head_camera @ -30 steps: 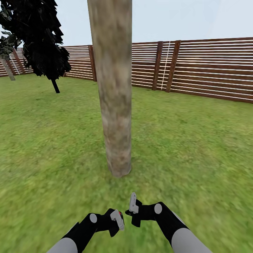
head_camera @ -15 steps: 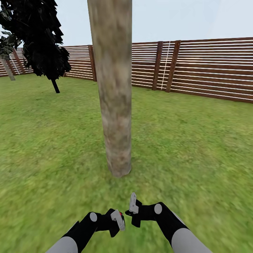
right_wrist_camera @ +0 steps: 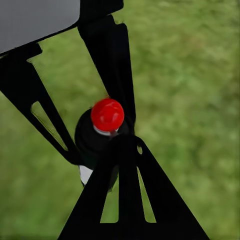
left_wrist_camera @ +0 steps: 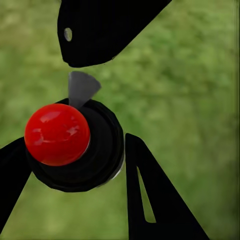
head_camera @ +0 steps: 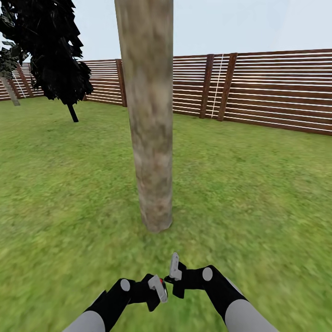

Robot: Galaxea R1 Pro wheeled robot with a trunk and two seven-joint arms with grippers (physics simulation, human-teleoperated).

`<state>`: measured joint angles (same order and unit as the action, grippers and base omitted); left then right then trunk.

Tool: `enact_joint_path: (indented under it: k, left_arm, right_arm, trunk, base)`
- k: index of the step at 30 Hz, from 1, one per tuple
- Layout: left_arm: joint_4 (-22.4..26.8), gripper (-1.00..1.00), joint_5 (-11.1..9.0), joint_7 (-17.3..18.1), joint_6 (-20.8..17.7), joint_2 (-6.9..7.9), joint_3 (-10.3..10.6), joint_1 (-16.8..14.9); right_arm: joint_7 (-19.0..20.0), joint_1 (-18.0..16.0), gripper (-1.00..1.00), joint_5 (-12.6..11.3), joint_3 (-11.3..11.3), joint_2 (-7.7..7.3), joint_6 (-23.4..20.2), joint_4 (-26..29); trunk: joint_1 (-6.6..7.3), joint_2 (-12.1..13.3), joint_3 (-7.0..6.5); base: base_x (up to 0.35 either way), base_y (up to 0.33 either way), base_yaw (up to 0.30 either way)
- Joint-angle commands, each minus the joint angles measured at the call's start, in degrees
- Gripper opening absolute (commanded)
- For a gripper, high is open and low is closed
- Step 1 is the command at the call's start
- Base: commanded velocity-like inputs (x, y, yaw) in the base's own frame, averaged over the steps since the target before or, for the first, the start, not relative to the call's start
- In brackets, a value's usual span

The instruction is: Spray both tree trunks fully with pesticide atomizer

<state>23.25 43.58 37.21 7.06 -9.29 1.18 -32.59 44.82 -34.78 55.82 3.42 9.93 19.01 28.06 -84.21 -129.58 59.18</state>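
The left end effector (head_camera: 159, 288) is closed around the red-capped pesticide atomizer (left_wrist_camera: 57, 134), low before the tree trunk (head_camera: 148, 115) on the lawn (head_camera: 258, 184), the right end effector (head_camera: 173, 272) just beside it (grip unclear), so pickup looks done and no white specks show.

Tree trunk (head_camera: 150, 115) mottled beige-grey; lawn (head_camera: 258, 184) green; fence (head_camera: 267, 90) brown slats; atomizer (left_wrist_camera: 57, 134) red-topped, black collar; thin-trunked tree (head_camera: 50, 50) near-black.

Head forward-down; wrists close (lawn (head_camera: 258, 184) shared)
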Motion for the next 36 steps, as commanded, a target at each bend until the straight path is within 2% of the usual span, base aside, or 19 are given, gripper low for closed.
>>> enact_joint_path:
  k: [1,7,15,20,21,24,25,27,29,30,33,36]
  left_arm:
    - [0.05,-1.00,0.57,0.05,0.48,-0.10,-0.03,-0.02]
    - [0.04,-1.00,-1.61,0.05,0.72,-0.20,0.04,-0.02]
    - [0.04,-1.00,-1.74,0.05,0.77,-0.11,0.05,-0.02]
    - [-0.44,-1.00,-1.63,0.07,0.83,0.96,0.55,-0.08]
    - [-0.48,-1.00,-1.56,0.11,0.84,1.51,0.64,-0.06]
    - [-0.56,-1.00,-1.39,0.13,0.85,5.97,0.81,0.11]
    - [-0.57,-1.00,-1.34,0.14,0.85,6.72,0.82,0.19]
    - [-0.63,-1.00,-1.28,0.14,0.85,9.16,0.90,0.34]
    - [-0.66,-1.00,-1.08,0.14,0.87,10.66,0.92,0.45]
    - [-0.66,-1.00,-0.97,0.12,0.96,11.34,0.92,0.48]
    - [-0.80,-1.00,-0.81,0.06,2.91,13.81,0.93,0.51]
    - [-0.88,-1.00,-0.38,-0.02,3.49,17.32,1.04,1.17]
  right_arm:
    - [0.26,-0.02,-1.00,0.43,0.36,0.06,0.24,0.06]
    - [0.24,-0.02,-1.00,0.43,0.36,0.06,0.24,0.06]
    - [0.26,-0.02,-1.00,0.43,0.36,0.06,0.24,0.06]
    - [0.25,-0.01,-1.00,0.43,0.36,0.06,0.24,-0.02]
    - [0.24,0.02,-1.00,0.43,0.36,0.06,0.24,-0.02]
    - [0.20,-0.02,-1.00,0.43,0.36,0.06,0.24,-0.03]
    - [0.19,-0.02,-1.00,0.43,0.36,0.06,0.24,-0.03]
    - [0.21,0.01,-1.00,0.43,0.36,0.06,0.24,-0.03]
    - [0.22,0.00,-1.00,0.43,0.36,0.06,0.24,-0.03]
    - [0.21,0.02,1.00,0.43,0.36,0.06,0.24,-0.03]
    - [0.18,0.06,1.00,0.43,0.40,0.06,0.24,-0.08]
    - [0.01,0.07,1.00,0.57,0.55,0.06,0.30,-0.11]
  trunk:
    - [0.01,-0.02,0.05]
    - [0.01,-0.02,0.05]
    - [0.01,-0.02,0.05]
    - [0.01,-0.02,0.05]
    - [0.01,-0.02,0.05]
    - [0.01,-0.02,0.05]
    - [0.01,-0.02,0.05]
    - [0.01,-0.02,0.05]
    - [0.01,-0.02,0.05]
    - [0.01,-0.02,0.05]
    - [0.01,-0.02,0.05]
    - [0.01,-0.02,0.05]
  base:
    - [0.000,0.000,0.000]
    - [0.000,0.000,0.000]
    - [0.000,0.000,0.000]
    - [0.000,0.000,0.000]
    - [0.000,0.000,0.000]
    - [0.000,0.000,0.000]
    - [0.000,0.000,0.000]
    - [0.000,0.000,0.000]
    - [0.000,0.000,0.000]
    - [0.000,0.000,0.000]
    - [0.000,0.000,0.000]
    - [0.000,0.000,0.000]
